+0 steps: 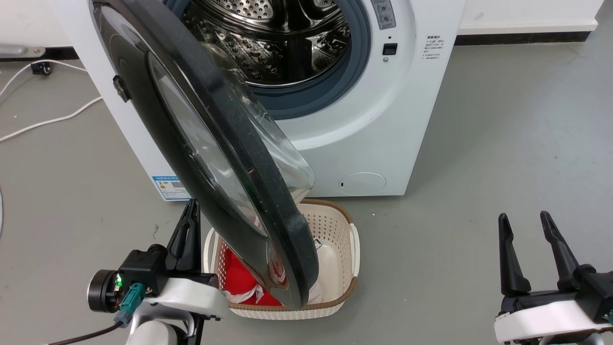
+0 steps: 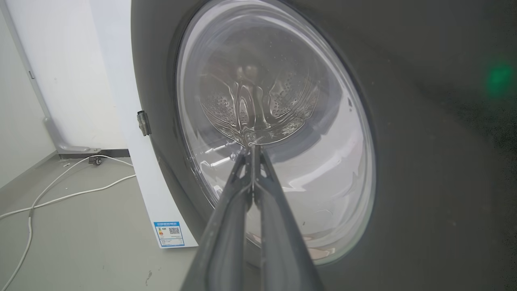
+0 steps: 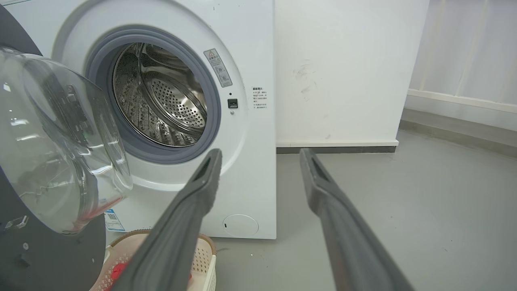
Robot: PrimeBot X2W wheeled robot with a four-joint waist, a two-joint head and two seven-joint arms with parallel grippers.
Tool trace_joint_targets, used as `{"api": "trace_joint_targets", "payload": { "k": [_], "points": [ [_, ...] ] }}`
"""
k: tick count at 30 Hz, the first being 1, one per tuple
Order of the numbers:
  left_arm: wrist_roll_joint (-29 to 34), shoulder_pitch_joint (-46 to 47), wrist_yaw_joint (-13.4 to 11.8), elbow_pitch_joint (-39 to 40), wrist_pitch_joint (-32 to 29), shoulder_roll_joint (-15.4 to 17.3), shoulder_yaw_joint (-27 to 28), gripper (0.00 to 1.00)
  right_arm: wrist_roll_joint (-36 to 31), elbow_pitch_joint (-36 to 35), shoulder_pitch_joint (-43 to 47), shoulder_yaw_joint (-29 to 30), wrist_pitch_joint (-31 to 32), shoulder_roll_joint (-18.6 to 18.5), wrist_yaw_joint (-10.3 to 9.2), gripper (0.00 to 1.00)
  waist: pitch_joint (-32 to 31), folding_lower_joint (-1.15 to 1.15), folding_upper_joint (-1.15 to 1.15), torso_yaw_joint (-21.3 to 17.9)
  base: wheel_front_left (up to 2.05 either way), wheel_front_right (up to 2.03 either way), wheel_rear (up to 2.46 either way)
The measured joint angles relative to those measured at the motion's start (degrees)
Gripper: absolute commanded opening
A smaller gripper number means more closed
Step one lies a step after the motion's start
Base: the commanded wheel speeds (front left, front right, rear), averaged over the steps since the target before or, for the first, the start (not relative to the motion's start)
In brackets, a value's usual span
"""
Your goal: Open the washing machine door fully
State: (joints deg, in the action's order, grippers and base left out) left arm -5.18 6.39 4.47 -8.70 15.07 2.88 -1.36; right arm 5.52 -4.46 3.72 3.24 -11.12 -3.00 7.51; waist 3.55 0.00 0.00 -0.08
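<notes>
The washing machine (image 1: 364, 120) is a white front-loader whose steel drum (image 1: 278, 38) is exposed. Its washing machine door (image 1: 225, 158), black with a clear glass bowl, hangs from the left-side hinge and stands swung well out, edge-on to the head view. My left gripper (image 1: 192, 205) is shut and empty, just left of the door's outer face. In the left wrist view the left gripper (image 2: 252, 148) points at the door (image 2: 404, 169) window, contact unclear. My right gripper (image 1: 524, 218) is open over bare floor at the right. In the right wrist view the right gripper (image 3: 260, 153) faces the washing machine (image 3: 250, 182) and door (image 3: 60, 141).
A cream laundry basket (image 1: 337, 230) holding a red cloth (image 1: 239, 282) sits on the floor under the door's lower edge, also seen as the basket (image 3: 204, 258). White cables (image 1: 48, 120) trail over the grey floor at the left. A white wall (image 3: 343, 72) stands behind the machine.
</notes>
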Motion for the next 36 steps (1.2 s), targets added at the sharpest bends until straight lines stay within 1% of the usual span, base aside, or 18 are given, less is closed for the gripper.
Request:
{"api": "trace_joint_targets", "payload": {
  "k": [6, 10, 14, 21, 25, 32, 36],
  "points": [
    [-1.11, 0.08, -0.14, 0.02, 0.00, 0.00, 0.42, 0.00, 0.00, 0.26, -0.14, -0.03, -0.01, 0.00, 0.00, 1.00, 0.18, 0.00, 0.00, -0.05, 0.00, 0.00, 0.00],
    [-2.44, 1.10, -1.09, 1.56, 0.00, 0.00, 1.46, 0.00, -0.01, 0.37, -0.18, 0.03, 0.00, 0.01, 0.00, 1.00, 0.24, 0.00, 0.00, 0.00, 0.00, 0.00, 0.00],
    [-3.12, 1.75, -2.05, 5.13, 0.00, 0.00, 2.22, 0.00, -0.01, 0.40, -0.24, 0.03, 0.00, 0.01, 0.00, 1.00, 0.39, 0.00, 0.00, 0.15, 0.00, 0.00, 0.00],
    [-2.65, 3.35, -3.54, 15.39, 0.00, -0.01, 2.72, 0.00, -0.26, 0.48, -0.30, 0.07, 0.01, 0.02, 0.00, 1.00, 0.45, 0.00, 0.00, 0.39, 0.00, 0.00, 0.00],
    [-1.64, 3.53, -4.50, 22.01, 0.01, -0.01, 1.43, 0.00, -0.37, 0.49, -0.33, 0.18, 0.07, 0.02, 0.00, 1.00, 0.45, 0.00, 0.00, 0.39, 0.00, 0.00, 0.00],
    [-0.01, 5.54, -4.43, 33.41, 0.01, 0.00, -2.59, 0.00, -0.42, 0.56, -0.49, 0.33, 0.10, 0.02, 0.00, 1.00, 0.42, 0.00, 0.00, 0.41, 0.00, 0.00, 0.00],
    [0.92, 5.94, -3.90, 39.10, 0.01, -0.01, -5.46, 0.00, -0.33, 0.78, -0.48, 0.30, 0.10, 0.02, 0.00, 1.00, 0.14, 0.01, 0.00, 0.40, 0.00, 0.00, 0.00]
  ]
}}
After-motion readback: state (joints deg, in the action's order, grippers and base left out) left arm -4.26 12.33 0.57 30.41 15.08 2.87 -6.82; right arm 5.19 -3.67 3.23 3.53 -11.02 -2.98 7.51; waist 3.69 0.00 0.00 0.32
